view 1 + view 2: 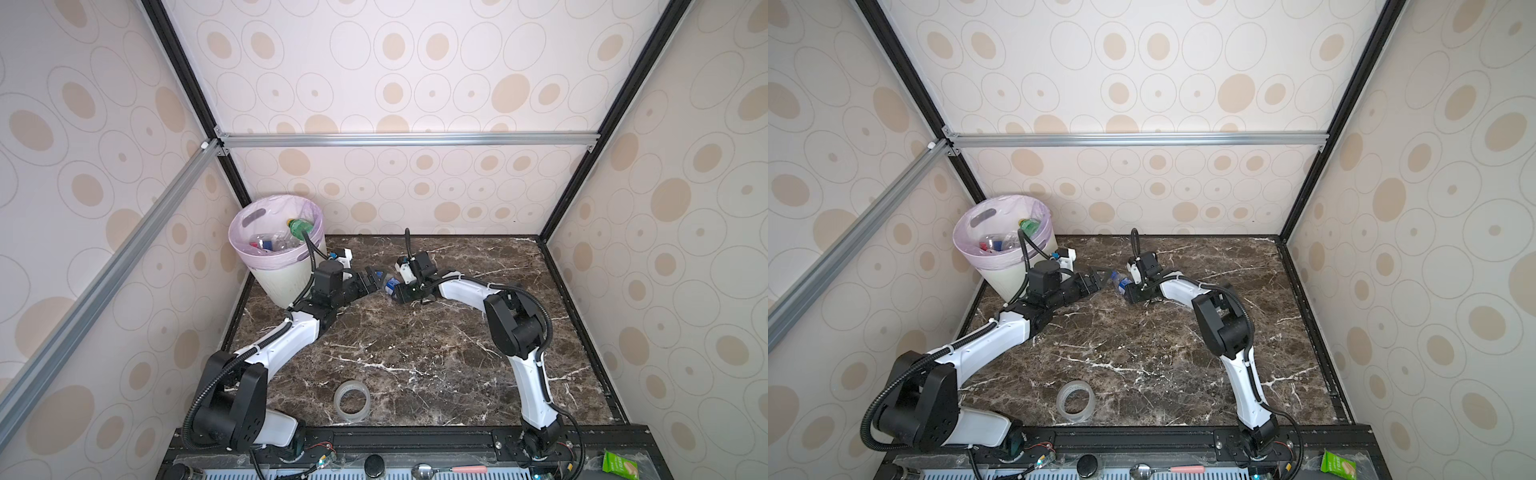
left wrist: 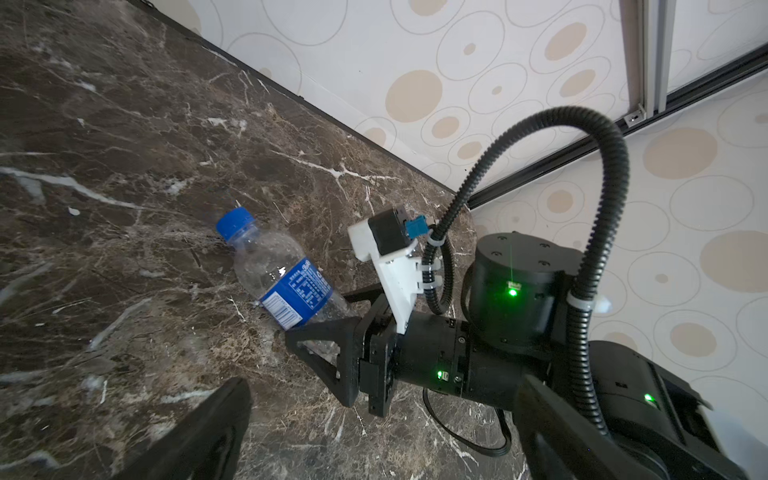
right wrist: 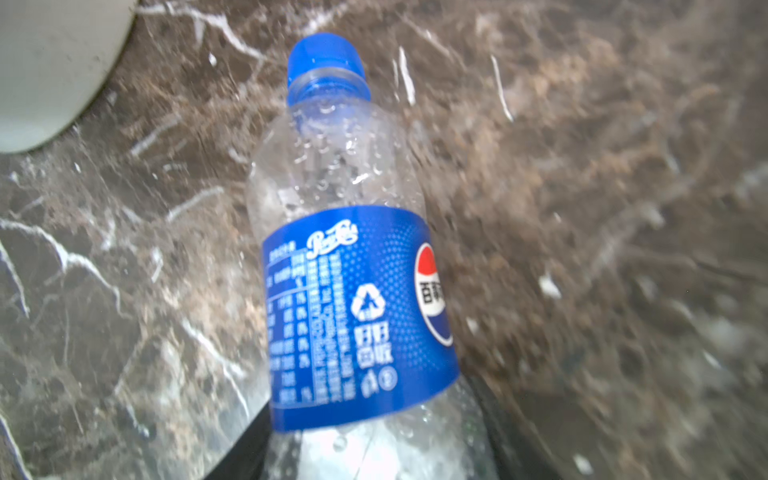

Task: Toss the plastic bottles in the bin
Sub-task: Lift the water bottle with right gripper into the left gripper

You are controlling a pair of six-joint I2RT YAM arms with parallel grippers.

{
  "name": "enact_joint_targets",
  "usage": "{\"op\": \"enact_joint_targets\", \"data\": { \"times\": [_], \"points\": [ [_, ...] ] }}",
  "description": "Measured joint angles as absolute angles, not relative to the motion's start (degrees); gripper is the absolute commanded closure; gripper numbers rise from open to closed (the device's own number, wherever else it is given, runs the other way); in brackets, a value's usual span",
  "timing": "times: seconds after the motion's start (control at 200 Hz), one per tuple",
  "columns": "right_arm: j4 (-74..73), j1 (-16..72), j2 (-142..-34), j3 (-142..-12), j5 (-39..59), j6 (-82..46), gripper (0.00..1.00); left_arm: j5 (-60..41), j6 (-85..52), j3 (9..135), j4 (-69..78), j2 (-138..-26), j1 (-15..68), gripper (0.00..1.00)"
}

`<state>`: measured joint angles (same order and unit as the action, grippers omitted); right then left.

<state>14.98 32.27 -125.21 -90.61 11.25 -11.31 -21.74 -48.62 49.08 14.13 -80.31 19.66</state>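
Note:
A clear plastic bottle (image 3: 349,249) with a blue cap and blue label lies low over the dark marble table (image 1: 415,345), right of the bin; it also shows in both top views (image 1: 390,285) (image 1: 1123,284). My right gripper (image 1: 397,291) is shut on the bottle's lower body, one finger on each side (image 3: 245,440). My left gripper (image 1: 373,280) stands open just left of the bottle's cap, nothing between its fingers (image 2: 208,432). The cream bin (image 1: 278,282) with a pale lilac bag holds a green bottle (image 1: 301,226) and several clear bottles (image 1: 270,243).
A clear tape ring (image 1: 352,402) lies near the table's front edge. A spoon (image 1: 449,469) and a green packet (image 1: 619,465) rest on the front rail. Patterned walls close the back and both sides. The bin (image 1: 1000,278) stands in the far left corner.

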Motion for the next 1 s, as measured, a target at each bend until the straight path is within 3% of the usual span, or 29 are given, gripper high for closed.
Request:
{"op": "enact_joint_targets", "data": {
  "times": [0.405, 1.0],
  "points": [
    [15.0, 25.4, -111.2, -75.8, 7.7, -14.4, 0.60, -23.1, -51.3, 48.3, 15.6, -80.5, 19.7, 0.01],
    [11.9, 34.9, -95.3, -73.3, 9.5, -18.7, 0.60, -25.5, -61.1, 51.4, 24.4, -85.7, 20.9, 0.01]
  ]
}}
